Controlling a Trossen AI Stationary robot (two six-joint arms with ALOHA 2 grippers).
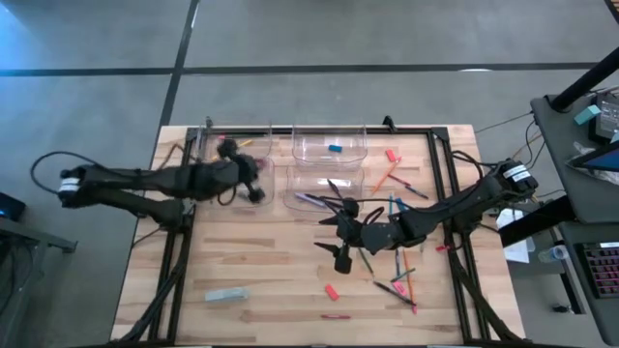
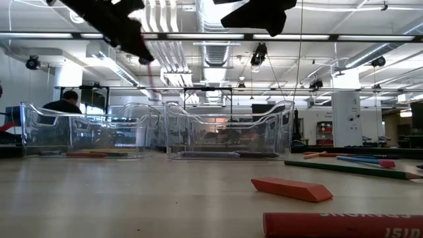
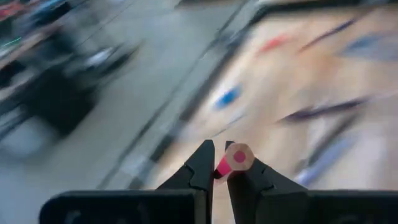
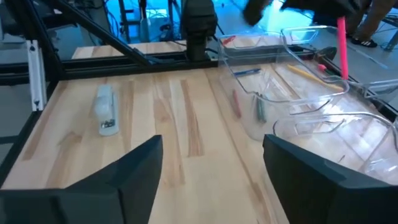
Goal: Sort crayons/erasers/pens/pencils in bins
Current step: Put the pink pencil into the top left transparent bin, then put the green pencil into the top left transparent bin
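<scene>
My left gripper (image 1: 253, 184) hovers, blurred, over the left pair of clear bins (image 1: 237, 147) and is shut on a pink-red pencil (image 4: 341, 38), which also shows as a thin red line in the low view (image 2: 151, 71). My right gripper (image 1: 341, 232) stands open above the table's middle, in front of the right bins (image 1: 327, 184), with nothing between its fingers (image 4: 134, 171). Dark pens (image 1: 314, 201) lie in the near right bin, and a blue eraser (image 1: 335, 148) lies in the far right one. Loose pencils and crayons (image 1: 398, 280) lie on the table at the right. My left gripper pinches the pink-red pencil between its two fingers close to the pencil's upper end (image 3: 239, 157), which faces the wrist camera. The fingers come at it roughly level from the table's left. The pencil hangs nearly upright below them, clear of the bins and table.
A red eraser (image 1: 332, 290) and a red crayon (image 1: 336, 316) lie near the front edge. A pale grey block (image 1: 225, 294) lies front left. Black frame rails (image 1: 174, 232) run along the table's sides. Bare wood lies between the bins and the front edge.
</scene>
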